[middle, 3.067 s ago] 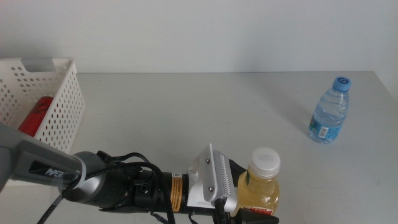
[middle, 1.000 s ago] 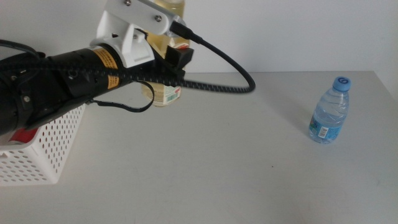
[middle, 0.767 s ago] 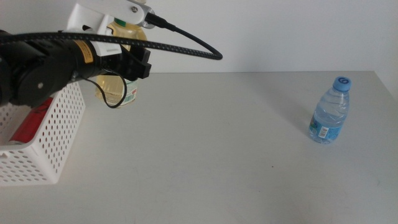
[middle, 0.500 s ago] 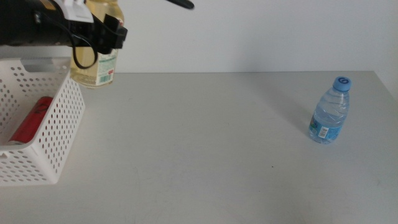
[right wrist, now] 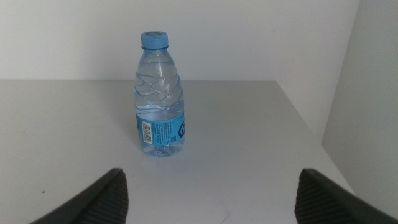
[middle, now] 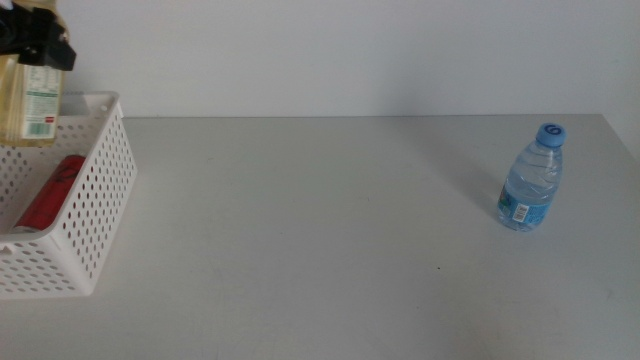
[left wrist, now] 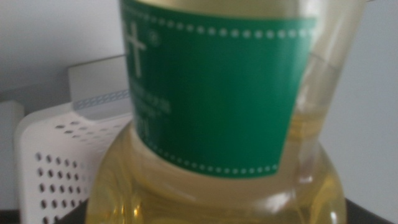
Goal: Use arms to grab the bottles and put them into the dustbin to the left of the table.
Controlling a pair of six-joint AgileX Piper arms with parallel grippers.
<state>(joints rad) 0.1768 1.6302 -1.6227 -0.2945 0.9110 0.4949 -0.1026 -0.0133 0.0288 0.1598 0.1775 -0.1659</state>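
At far left, the left tool [middle: 35, 45] grips the juice bottle [middle: 28, 105] above the white dustbin [middle: 95, 200], where a red can [middle: 50, 190] lies. The water bottle [middle: 530, 178] stands far right on the desk [middle: 320, 230], before the right tool [right wrist: 211, 193], its jaws spread wide.

juice bottle [middle: 26, 100]: yellow, held in left claw [middle: 38, 45] above white bin [middle: 95, 190] | red can [middle: 50, 192]: lay inside bin | water bottle [right wrist: 159, 95]: stood upright before right claw [right wrist: 208, 193]

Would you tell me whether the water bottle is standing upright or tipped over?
Upright: the water bottle stands on its base on the table, blue cap uppermost.
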